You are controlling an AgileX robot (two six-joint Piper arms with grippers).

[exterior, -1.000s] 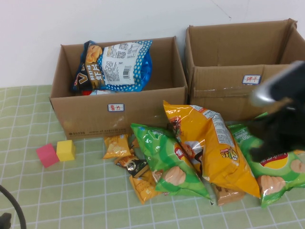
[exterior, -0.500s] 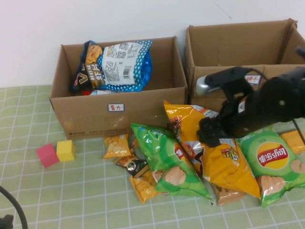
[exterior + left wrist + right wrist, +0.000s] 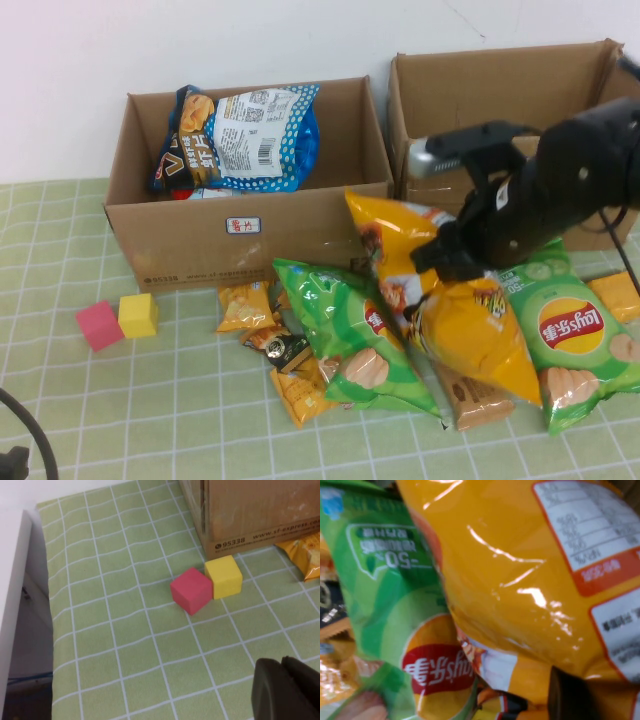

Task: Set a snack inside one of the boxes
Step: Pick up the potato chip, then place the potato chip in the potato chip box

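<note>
Right pincer now down on yellow chip bag, bag shifted; grasp cannot tell. Left pincer parked over table, state cannot tell.

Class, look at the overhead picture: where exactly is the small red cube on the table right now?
In the high view the red cube sits on the table's left side, touching the yellow cube, just in front of the left cardboard box.

yellow chip bag: glossy, tilted, in my right gripper | left box: holds chips | right box: open | left gripper: low, near table edge
</note>
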